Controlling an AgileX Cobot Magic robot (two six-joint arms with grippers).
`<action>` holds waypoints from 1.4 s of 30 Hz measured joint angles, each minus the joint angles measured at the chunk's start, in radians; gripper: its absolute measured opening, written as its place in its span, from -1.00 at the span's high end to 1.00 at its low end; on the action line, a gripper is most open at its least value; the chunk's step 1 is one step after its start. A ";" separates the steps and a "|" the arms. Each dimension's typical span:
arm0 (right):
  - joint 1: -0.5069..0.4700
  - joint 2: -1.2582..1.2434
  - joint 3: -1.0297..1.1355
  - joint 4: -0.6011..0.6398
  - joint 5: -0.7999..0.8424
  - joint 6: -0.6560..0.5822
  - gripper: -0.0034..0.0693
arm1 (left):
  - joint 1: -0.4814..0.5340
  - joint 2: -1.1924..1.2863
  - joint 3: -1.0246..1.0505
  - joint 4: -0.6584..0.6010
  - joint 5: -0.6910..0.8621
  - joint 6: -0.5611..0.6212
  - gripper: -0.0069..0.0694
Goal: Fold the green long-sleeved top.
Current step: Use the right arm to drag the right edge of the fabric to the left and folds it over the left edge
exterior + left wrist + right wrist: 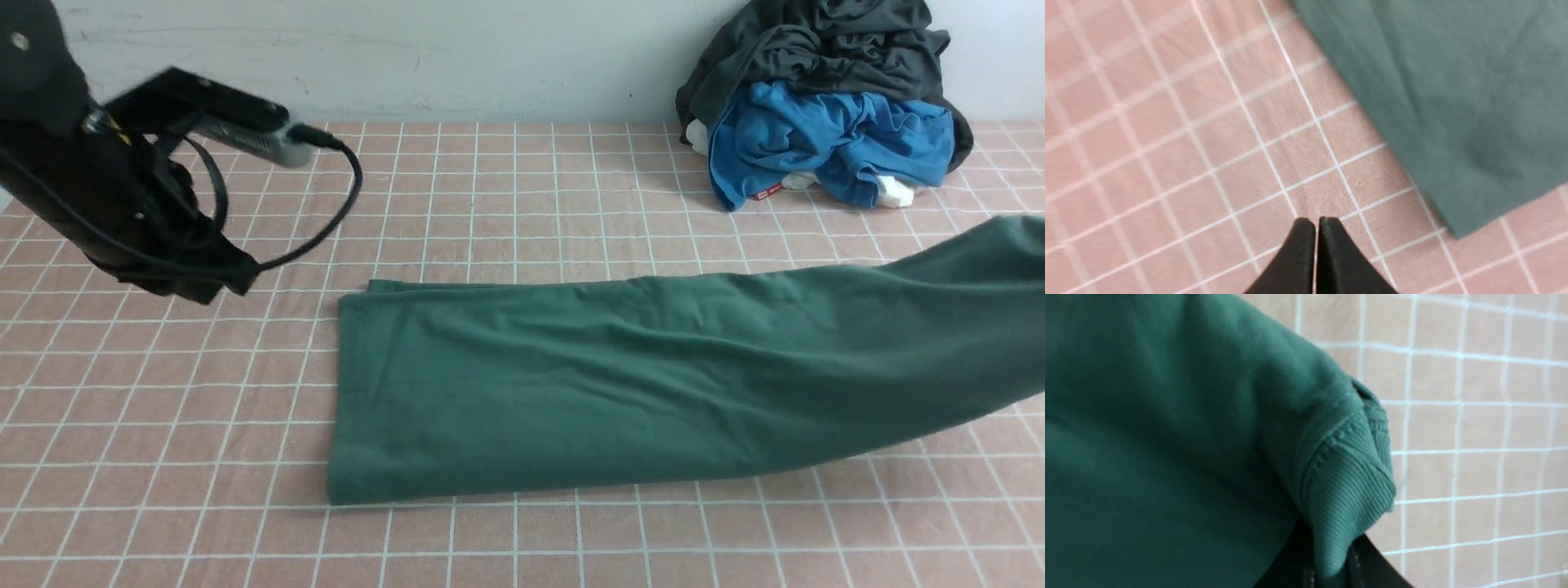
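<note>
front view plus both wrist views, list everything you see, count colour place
green long-sleeved top: one, dark green, long folded strip across the middle, right end lifted
blue garment: one, bright blue, far right pile
dark grey garment: one, atop that pile
white fabric: bits, under the pile
tablecloth: one, pink, white grid
left gripper: one, black, shut, empty, beside the top's corner
right gripper: one, black, pinching the top's ribbed edge

1. Plain dark forest green, mid-frame: green long-sleeved top (637, 384), with ribbed cuff (1347, 490).
2. Dusty pink with white grid lines: tablecloth (163, 425).
3. Upper right of the frame: bright blue garment (824, 143) under charcoal garment (816, 45).
4. Matt black: left gripper (1315, 222).
5. Pale grey-white: wall (490, 57).
</note>
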 joint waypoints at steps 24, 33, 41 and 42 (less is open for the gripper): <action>0.792 0.286 -0.409 0.310 -0.019 -0.102 0.84 | 0.000 -0.499 0.042 -0.090 0.236 -0.015 0.83; 0.819 0.456 -0.409 0.477 -0.109 -0.099 0.56 | 0.000 -0.558 0.160 -0.106 0.207 -0.015 0.83; 0.819 0.433 -0.437 0.699 -0.065 -0.123 -0.30 | -0.041 -0.580 0.201 -0.114 0.180 -0.012 0.83; 0.819 0.412 -0.460 0.706 -0.020 -0.136 -0.45 | -0.046 -0.582 0.205 -0.116 0.180 -0.012 0.83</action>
